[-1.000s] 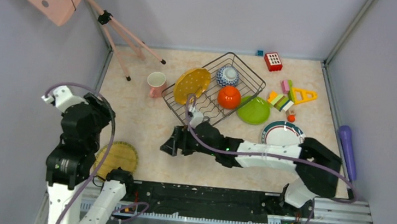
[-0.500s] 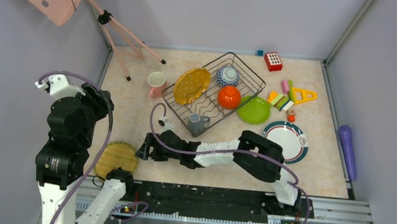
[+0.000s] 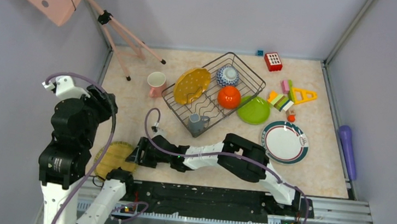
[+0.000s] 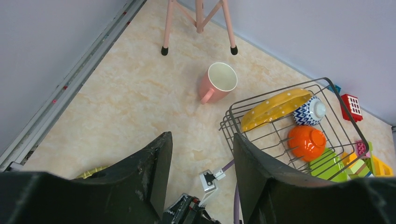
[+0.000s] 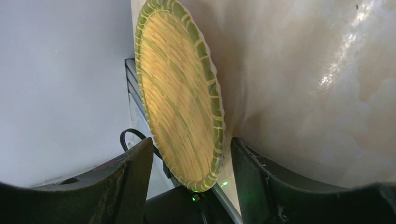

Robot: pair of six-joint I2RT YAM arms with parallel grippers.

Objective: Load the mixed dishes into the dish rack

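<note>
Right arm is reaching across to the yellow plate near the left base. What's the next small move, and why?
Probably ease the right gripper slightly forward so its open jaws straddle the rim of the yellow scalloped plate, then close. The right wrist view shows the plate lined up with the gap, nothing gripped, and it lies outside the dish rack.

The dish rack (image 3: 204, 102), a dark wire basket set at an angle on the table (image 3: 140, 123), holds a dotted yellow scalloped plate (image 3: 192, 85) leaning on edge, a blue patterned bowl (image 3: 228, 75) and an orange-red bowl (image 3: 229, 97) both upside down, and a grey mug (image 3: 197, 124) in its near corner. A pink mug (image 3: 156, 83) stands upright just left of the rack. A lime green plate (image 3: 253, 110) lies flat against its right side, with a white green-rimmed plate (image 3: 284, 141) flat further right. A woven-look yellow scalloped plate (image 5: 180, 107) lies at the near left.
</note>
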